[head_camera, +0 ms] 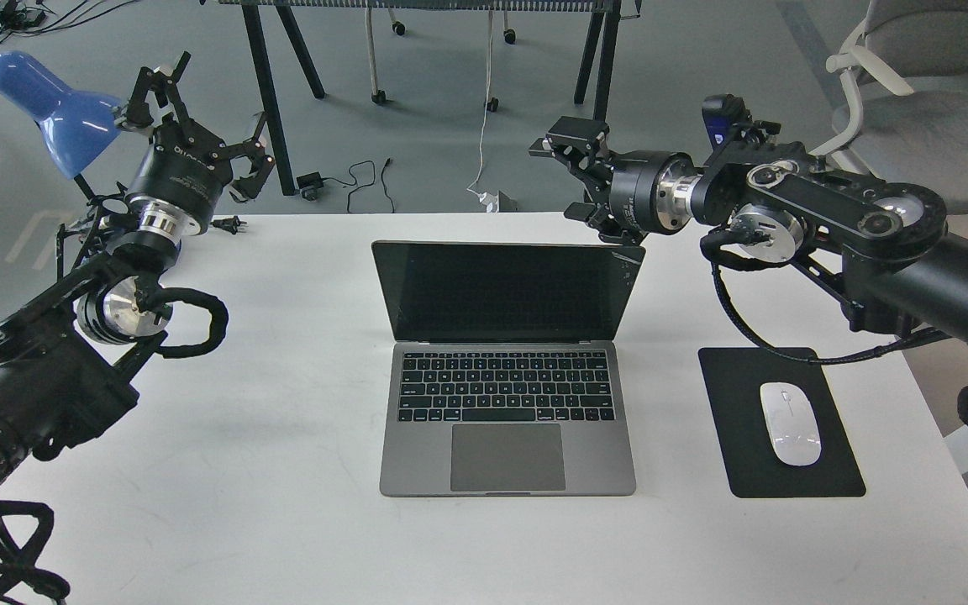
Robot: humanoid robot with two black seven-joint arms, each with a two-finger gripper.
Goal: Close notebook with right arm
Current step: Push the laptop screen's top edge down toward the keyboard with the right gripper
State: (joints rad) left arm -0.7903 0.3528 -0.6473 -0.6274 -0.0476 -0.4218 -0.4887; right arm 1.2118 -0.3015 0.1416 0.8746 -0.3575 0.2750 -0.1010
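Note:
The notebook (507, 370) is a grey laptop lying open in the middle of the white table (282, 521), with a black screen and keyboard facing me. My right gripper (570, 178) hangs just behind and above the top right corner of the lid, its fingers spread and empty; its lower finger (597, 225) is close to the lid's top edge. My left gripper (202, 118) is open and empty, raised at the far left beside the blue lamp (51, 109).
A white mouse (790, 423) lies on a black mouse pad (736, 470) right of the notebook, under my right arm. A grey chair (929, 101) stands at the back right. Black table legs (270, 101) and cables are on the floor behind.

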